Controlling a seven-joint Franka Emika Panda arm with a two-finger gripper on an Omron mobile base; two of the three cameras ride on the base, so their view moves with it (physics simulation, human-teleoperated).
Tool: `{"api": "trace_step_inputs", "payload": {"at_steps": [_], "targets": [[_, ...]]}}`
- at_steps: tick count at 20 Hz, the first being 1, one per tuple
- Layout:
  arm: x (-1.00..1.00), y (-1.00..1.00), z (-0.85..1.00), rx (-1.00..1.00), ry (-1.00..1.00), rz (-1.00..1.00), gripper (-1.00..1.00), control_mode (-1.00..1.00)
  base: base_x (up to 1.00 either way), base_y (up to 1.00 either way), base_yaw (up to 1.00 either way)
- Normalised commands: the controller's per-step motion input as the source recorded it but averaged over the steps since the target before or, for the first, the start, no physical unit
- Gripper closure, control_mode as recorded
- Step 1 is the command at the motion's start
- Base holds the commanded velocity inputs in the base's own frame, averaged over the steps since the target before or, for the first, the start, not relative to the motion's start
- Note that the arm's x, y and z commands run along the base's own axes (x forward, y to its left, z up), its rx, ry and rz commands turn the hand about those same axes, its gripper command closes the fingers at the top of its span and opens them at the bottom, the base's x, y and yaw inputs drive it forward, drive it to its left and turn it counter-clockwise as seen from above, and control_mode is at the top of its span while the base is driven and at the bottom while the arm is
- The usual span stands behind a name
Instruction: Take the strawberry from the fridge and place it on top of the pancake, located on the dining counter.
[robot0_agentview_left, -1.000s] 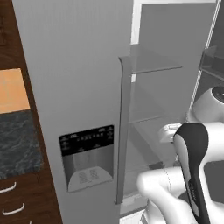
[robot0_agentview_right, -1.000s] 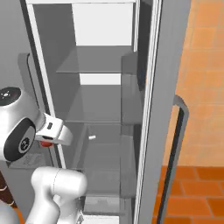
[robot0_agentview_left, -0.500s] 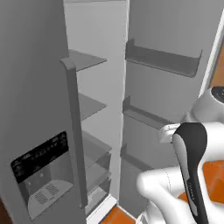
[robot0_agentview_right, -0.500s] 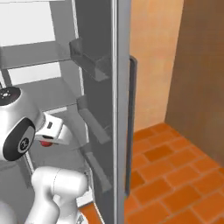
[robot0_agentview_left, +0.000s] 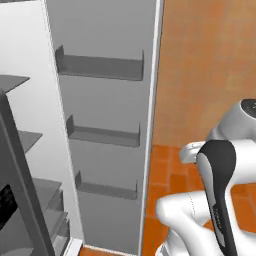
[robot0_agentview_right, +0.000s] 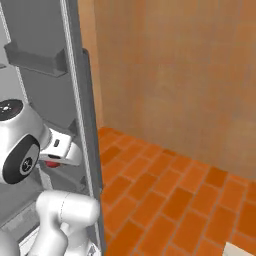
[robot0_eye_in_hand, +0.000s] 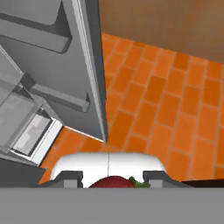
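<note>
The strawberry (robot0_eye_in_hand: 113, 182) is a small red fruit with a bit of green leaf, pinched between my two dark fingertips (robot0_eye_in_hand: 70, 177) at the bottom of the hand view. My gripper (robot0_eye_in_hand: 113, 178) is shut on it. From the right base camera the strawberry (robot0_agentview_right: 52, 163) peeks out red under the white hand, close to the edge of the open fridge door (robot0_agentview_right: 75, 100). The grey fridge (robot0_agentview_left: 100, 125) stands open, and its door shelves (robot0_eye_in_hand: 39, 39) look bare. The pancake is out of view.
Orange brick floor tiles (robot0_eye_in_hand: 166, 100) spread to the right of the fridge door. A tan wall (robot0_agentview_right: 190, 75) rises behind them. The fridge's lower drawer (robot0_eye_in_hand: 30, 131) and door edge (robot0_eye_in_hand: 94, 74) sit close on the hand's left. A pale corner (robot0_agentview_right: 240, 248) shows at bottom right.
The whole picture has swept sideways: the base has turned right, away from the fridge interior, toward floor and wall. The gripper stays shut on the strawberry.
</note>
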Motion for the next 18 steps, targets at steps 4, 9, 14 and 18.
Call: {"api": "trace_step_inputs", "payload": {"at_steps": [4,9,14,18], "targets": [[0.00,0.00,0.00,0.00,0.00,0.00,1.00,1.00,-0.33,-0.48,-0.73],[0.00,0.00,0.00,0.00,0.00,0.00,1.00,1.00,-0.14,-0.45,-0.69],[0.00,0.00,0.00,0.00,0.00,0.00,1.00,1.00,0.29,-0.54,-0.32],[0.00,0.00,0.00,0.00,0.00,0.00,1.00,1.00,0.24,-0.26,-0.06]]}}
